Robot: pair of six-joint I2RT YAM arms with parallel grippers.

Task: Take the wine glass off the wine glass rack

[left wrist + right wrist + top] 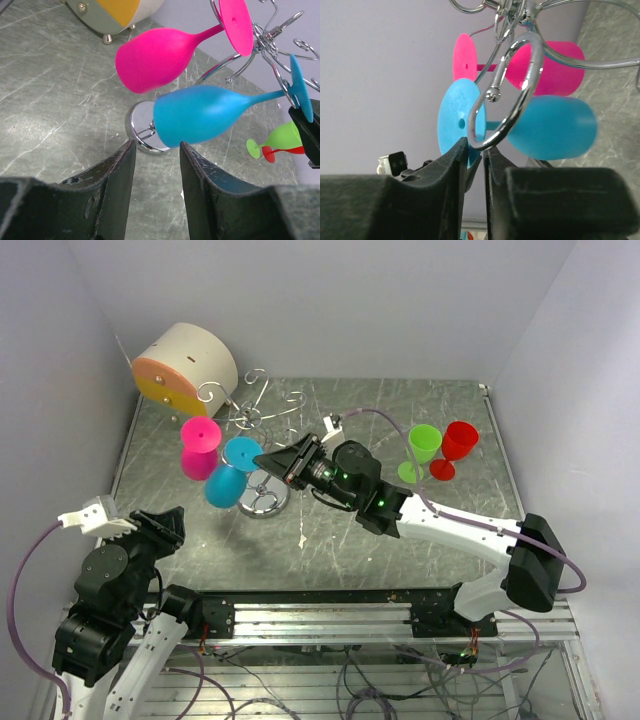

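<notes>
Left tool (165, 528) was open, gripping nothing, high over the tabletop's (330, 540) near-left corner; pink glass (200, 448) and blue glass (228, 480) hung by their feet on the rack (265, 502), bowls down, left of its stem, blue nearer; rack stood mid-tabletop on its round base; right tool (264, 459) sat at blue's foot, jaws nearly together around foot rim and wire hook; couldn't tell if clamped; green glass (422, 445) and red glass (458, 443) stood side by side at right.
</notes>
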